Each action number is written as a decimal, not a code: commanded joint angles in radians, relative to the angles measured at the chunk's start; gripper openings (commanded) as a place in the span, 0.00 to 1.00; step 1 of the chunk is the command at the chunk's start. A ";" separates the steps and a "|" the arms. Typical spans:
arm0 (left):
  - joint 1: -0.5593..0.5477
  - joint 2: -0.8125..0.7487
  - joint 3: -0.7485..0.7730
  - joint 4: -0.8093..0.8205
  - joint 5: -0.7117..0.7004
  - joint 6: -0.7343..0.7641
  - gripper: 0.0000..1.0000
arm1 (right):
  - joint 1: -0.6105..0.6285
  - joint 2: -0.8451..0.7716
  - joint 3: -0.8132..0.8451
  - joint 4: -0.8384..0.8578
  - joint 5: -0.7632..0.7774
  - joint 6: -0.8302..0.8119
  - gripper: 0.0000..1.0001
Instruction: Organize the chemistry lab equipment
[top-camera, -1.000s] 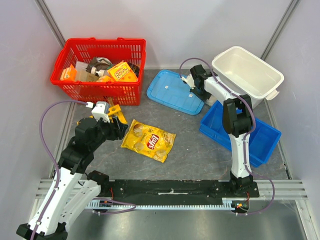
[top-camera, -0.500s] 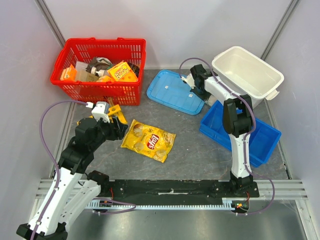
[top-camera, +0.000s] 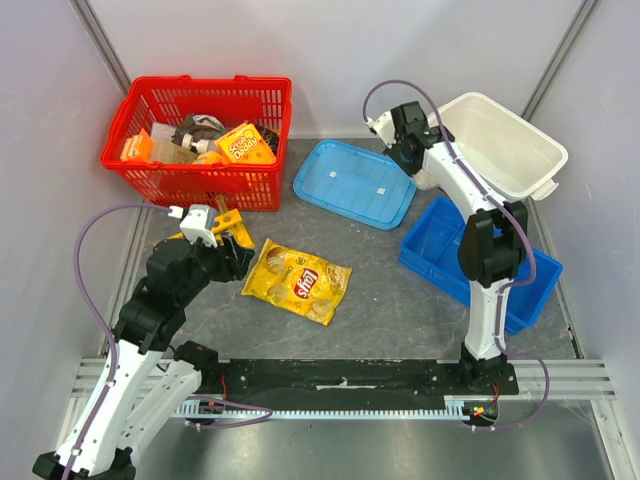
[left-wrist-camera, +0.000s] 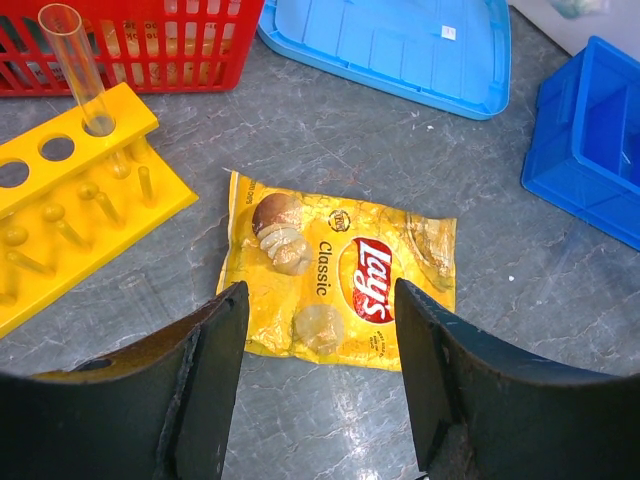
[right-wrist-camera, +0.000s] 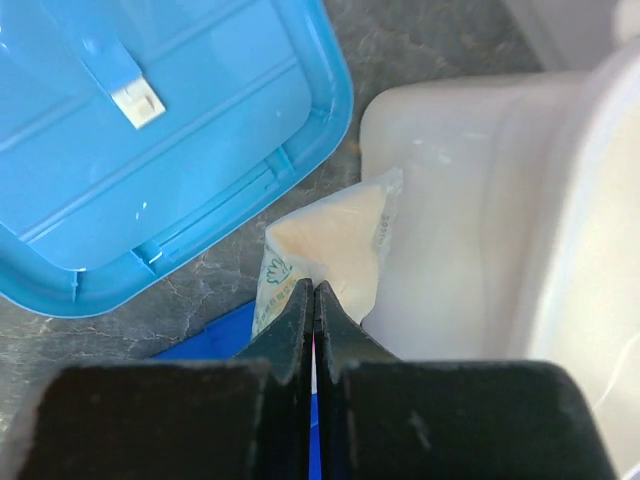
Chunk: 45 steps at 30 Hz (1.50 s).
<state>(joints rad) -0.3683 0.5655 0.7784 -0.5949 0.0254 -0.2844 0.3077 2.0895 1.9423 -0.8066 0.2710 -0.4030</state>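
Observation:
A yellow test tube rack (left-wrist-camera: 70, 200) lies on the grey table in front of the red basket, with one clear test tube (left-wrist-camera: 75, 65) standing in it; it also shows in the top view (top-camera: 228, 222). My left gripper (left-wrist-camera: 320, 290) is open and empty, hovering over the near edge of a yellow Lay's chip bag (left-wrist-camera: 340, 275). My right gripper (right-wrist-camera: 312, 287) is shut on a clear plastic bag of cream gloves (right-wrist-camera: 335, 240), held beside the white tub (right-wrist-camera: 520, 200). In the top view this gripper (top-camera: 408, 158) is at the tub's left wall.
A red basket (top-camera: 200, 135) with mixed items stands at the back left. A light blue lid (top-camera: 352, 183) lies in the middle back. A dark blue bin (top-camera: 480, 265) sits at the right, in front of the white tub (top-camera: 495, 145).
My right arm has moved up from the blue lid's edge to the white tub's left wall, carrying the glove bag. The left arm has barely moved.

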 joint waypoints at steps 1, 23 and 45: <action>0.002 -0.012 -0.004 0.044 -0.021 0.033 0.66 | 0.005 -0.109 0.060 0.070 -0.050 0.036 0.00; 0.000 -0.024 -0.005 0.041 -0.050 0.030 0.66 | -0.268 -0.126 0.127 0.382 0.157 0.201 0.00; -0.001 0.082 0.019 0.024 0.143 0.048 0.67 | -0.225 -0.290 0.005 0.074 0.082 0.513 0.40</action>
<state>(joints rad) -0.3683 0.6098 0.7784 -0.5957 0.0910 -0.2768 0.0441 1.9594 1.9972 -0.6437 0.4564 -0.0414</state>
